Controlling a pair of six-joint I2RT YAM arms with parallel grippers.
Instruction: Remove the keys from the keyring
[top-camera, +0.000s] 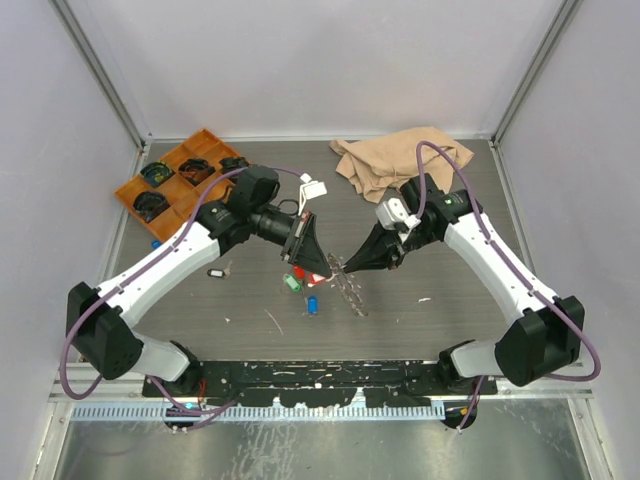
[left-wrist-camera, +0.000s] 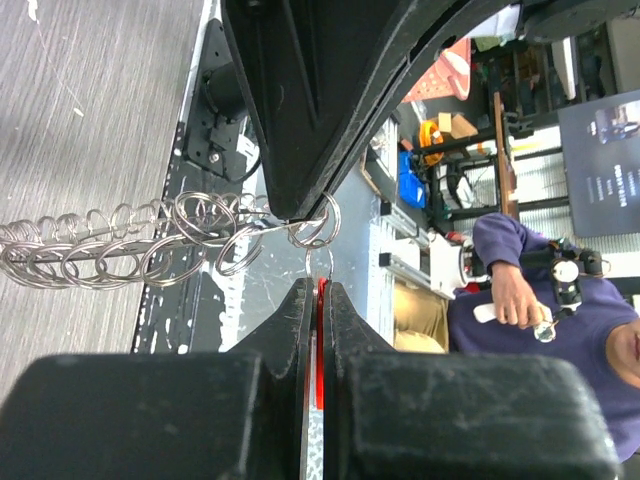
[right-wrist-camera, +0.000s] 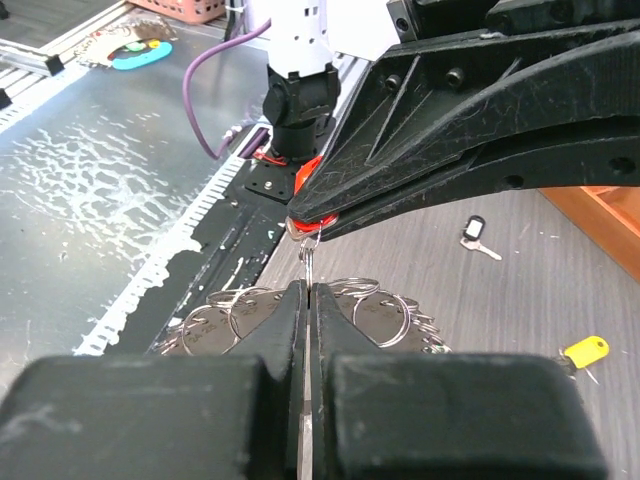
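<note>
Both arms meet over the middle of the table (top-camera: 470, 300), tip to tip. The left gripper (left-wrist-camera: 320, 285) has its jaws pressed together on the red key (left-wrist-camera: 320, 345); only a thin red sliver of the tag shows between the pads. The right gripper (right-wrist-camera: 307, 290) is closed too, pinching a thin wire loop of the keyring (right-wrist-camera: 375, 305). The rest of that silvery bundle of coils trails down from the pinch toward the table, just near of the two tips.

Why this arrangement? It looks like one hand anchors the ring while the other takes the key, so the tag's little loop can be worked along the wire and off its end. Holding the tag flat gives the left arm a firm handle for twisting.

Loose on the table lie a green key (top-camera: 292, 283) and a blue key (top-camera: 313, 303) just left of the bundle. A black key (top-camera: 215, 272) sits further left, and a yellow key (right-wrist-camera: 585, 350) shows only in the right wrist view. Those appear to be off, so the red one seems to be the step in hand.
</note>
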